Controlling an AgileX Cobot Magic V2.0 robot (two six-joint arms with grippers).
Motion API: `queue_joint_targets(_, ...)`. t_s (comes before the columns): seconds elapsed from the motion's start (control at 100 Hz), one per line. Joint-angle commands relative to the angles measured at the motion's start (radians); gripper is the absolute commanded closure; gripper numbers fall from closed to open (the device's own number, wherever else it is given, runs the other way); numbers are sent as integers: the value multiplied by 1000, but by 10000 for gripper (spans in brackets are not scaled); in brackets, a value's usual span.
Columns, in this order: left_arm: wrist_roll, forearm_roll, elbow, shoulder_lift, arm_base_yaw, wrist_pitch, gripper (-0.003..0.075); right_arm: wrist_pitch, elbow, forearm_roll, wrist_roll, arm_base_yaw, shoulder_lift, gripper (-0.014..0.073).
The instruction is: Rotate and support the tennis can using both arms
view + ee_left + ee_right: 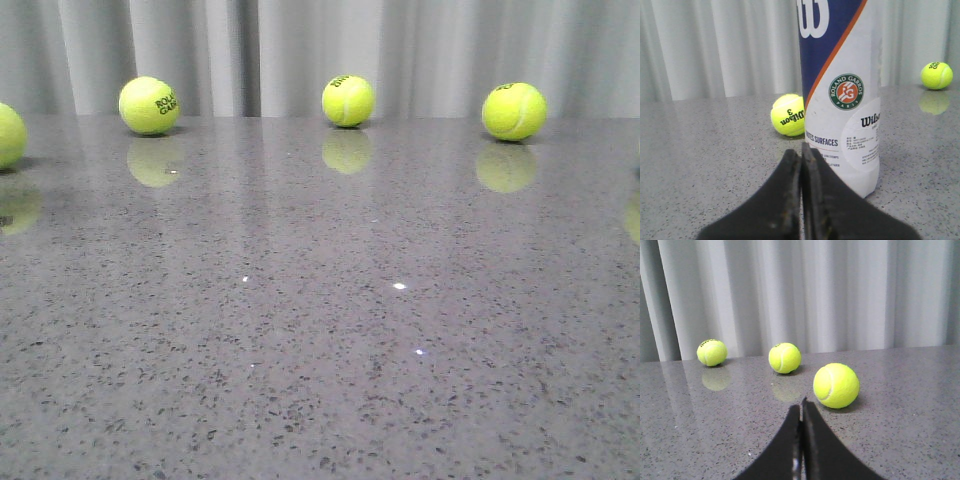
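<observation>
Over the grey speckled stone table (320,350), the front view shows four yellow-green tennis balls strung along the far edge before pale pleated curtains (300,50): one cut off at the left edge (8,135), one printed in black at upper left (149,105), one at upper centre (348,101) and one at upper right (514,111). Each throws a soft reflection on the polished top. Neither arm and no can appear in this view.

In the left wrist view, the tall clear plastic tennis can with its white-and-navy Wilson label and thin orange stripe (842,95) stands upright on the table, filling the centre and running out of the top of the frame. The black wedge-shaped left gripper (801,155) sits at the bottom centre, its two jaws pressed together with nothing between them, tips just before the can's lower part; whether they touch it I cannot tell. A ball marked with black script (787,115) lies just left of the can, behind it, and another (936,75) lies at far right.

In the right wrist view, the black right gripper (801,407) is likewise pressed together and empty, at the bottom centre. Three balls lie beyond it: a near one at centre right (836,385), one at centre (784,358) and one at left (711,352).
</observation>
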Motion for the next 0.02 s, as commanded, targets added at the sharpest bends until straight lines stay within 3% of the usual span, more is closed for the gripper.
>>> queue_joint_targets(0.0, -9, -3, 46, -41, 2, -88, 741, -82, -19, -7, 0, -7, -21, 662)
queue_joint_targets(0.01, -9, -3, 46, -41, 2, -88, 741, -82, -19, -7, 0, -7, -21, 662)
